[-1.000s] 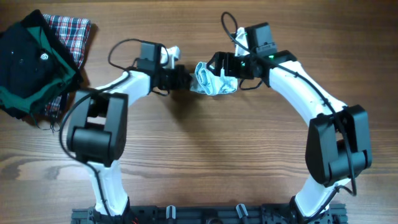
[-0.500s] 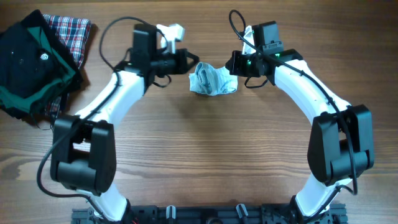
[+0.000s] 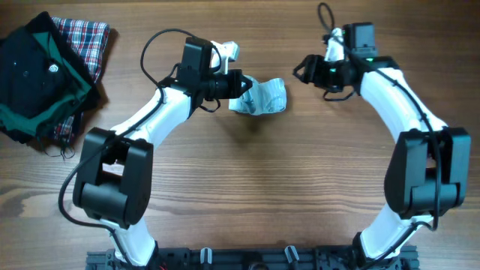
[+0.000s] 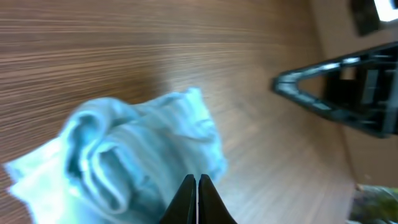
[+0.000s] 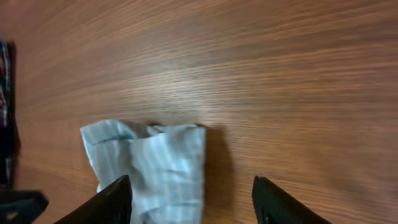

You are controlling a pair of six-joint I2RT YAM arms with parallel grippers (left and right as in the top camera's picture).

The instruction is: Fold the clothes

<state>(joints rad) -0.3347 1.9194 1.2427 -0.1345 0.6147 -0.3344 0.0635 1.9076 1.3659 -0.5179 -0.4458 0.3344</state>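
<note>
The clothes are one small pale-blue striped garment, lying crumpled on the wooden table between the two arms. It also shows in the left wrist view and in the right wrist view. My left gripper is shut, with its tips at the garment's upper left edge; no cloth shows between the fingers. My right gripper is open and empty, apart from the garment to its left; in its wrist view the open fingers frame the garment's right edge from a distance.
A black-and-green garment lies on a red plaid cloth at the far left corner. The right arm's fingers show in the left wrist view beyond the garment.
The right gripper has let go of the garment and drawn back to the right. The left gripper pulled away, then came back, shut, to the garment's left edge.
</note>
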